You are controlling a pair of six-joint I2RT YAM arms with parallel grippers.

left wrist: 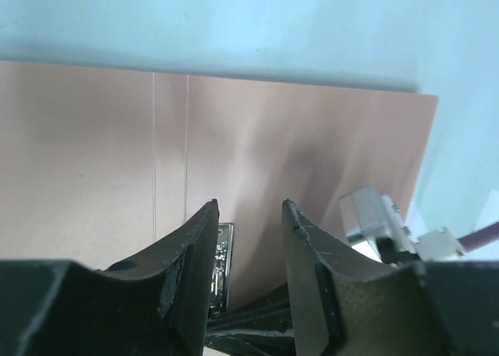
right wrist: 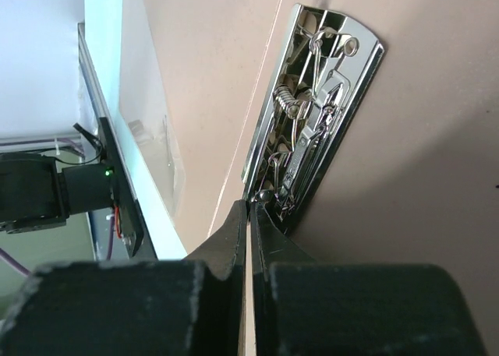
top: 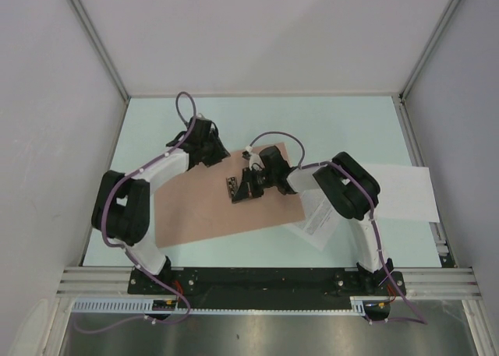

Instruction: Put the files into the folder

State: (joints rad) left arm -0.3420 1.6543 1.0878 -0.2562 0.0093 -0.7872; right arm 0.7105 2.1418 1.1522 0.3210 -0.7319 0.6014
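Top external: folder [top: 210, 208] flat on counter [top: 312, 122], files [top: 401, 192] right of it
Left fingers [left wrist: 187, 255]: part open, empty
Right fingers [right wrist: 230, 235]: shut, maybe on clip [right wrist: 320, 99]

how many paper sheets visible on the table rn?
2. A plain white sheet lies far right on the table; a printed sheet lies just right of the folder, partly under the right arm. More could be hidden beneath the folder.
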